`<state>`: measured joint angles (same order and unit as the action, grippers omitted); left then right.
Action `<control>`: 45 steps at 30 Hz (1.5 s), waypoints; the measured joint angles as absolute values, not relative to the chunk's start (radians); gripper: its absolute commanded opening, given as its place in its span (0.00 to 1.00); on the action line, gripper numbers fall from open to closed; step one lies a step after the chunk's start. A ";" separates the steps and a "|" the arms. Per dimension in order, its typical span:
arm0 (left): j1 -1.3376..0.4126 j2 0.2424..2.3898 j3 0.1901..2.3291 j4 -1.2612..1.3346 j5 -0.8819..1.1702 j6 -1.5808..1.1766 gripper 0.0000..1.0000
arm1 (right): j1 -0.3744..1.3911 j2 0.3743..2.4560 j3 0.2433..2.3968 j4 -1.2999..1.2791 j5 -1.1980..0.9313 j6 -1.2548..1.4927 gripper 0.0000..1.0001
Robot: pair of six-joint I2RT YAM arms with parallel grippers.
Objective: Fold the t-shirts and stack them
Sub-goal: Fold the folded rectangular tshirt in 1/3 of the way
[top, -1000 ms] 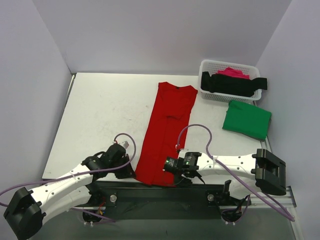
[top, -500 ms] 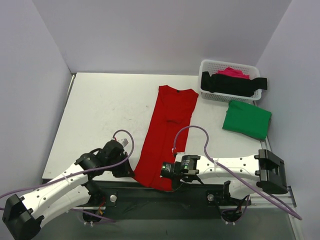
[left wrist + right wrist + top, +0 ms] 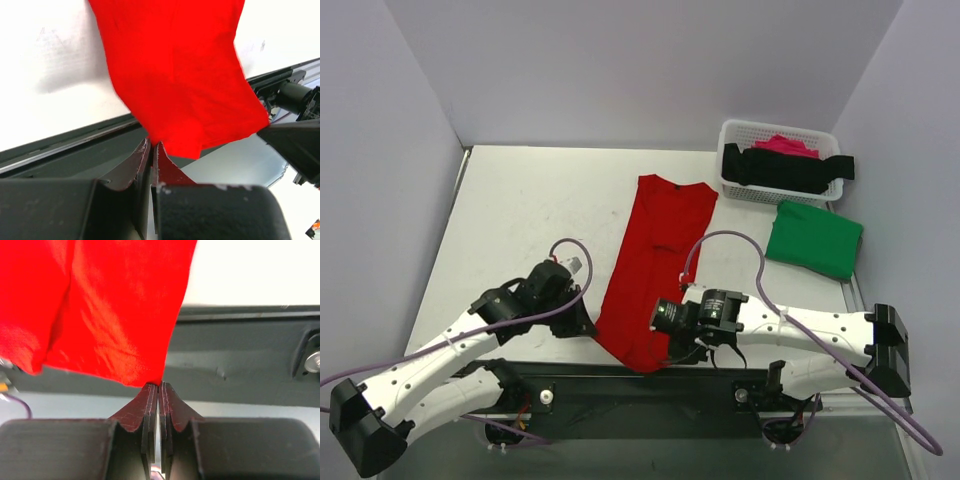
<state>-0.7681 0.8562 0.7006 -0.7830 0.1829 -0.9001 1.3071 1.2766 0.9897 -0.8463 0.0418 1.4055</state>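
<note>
A long red t-shirt (image 3: 655, 260) lies folded lengthwise down the middle of the table, collar at the far end. Its near hem is lifted off the table edge. My left gripper (image 3: 588, 327) is shut on the hem's left corner (image 3: 155, 137). My right gripper (image 3: 658, 318) is shut on the hem's right corner (image 3: 152, 377). A folded green t-shirt (image 3: 814, 240) lies at the right. A black t-shirt (image 3: 788, 170) and a pink one (image 3: 786, 145) sit in the white basket (image 3: 735, 133).
The basket stands at the back right corner, the green shirt just in front of it. The black mounting rail (image 3: 650, 385) runs along the near table edge under the lifted hem. Grey walls close the table on three sides.
Both grippers have raised the red shirt's near hem and carried it slightly away from the table edge. The right arm has moved mostly straight up; the shirt looks about as long as before.
</note>
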 measured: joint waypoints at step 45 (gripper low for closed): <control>-0.417 1.860 1.347 -0.356 0.363 -0.757 0.00 | 0.400 1.912 1.571 -0.869 -0.025 0.604 0.00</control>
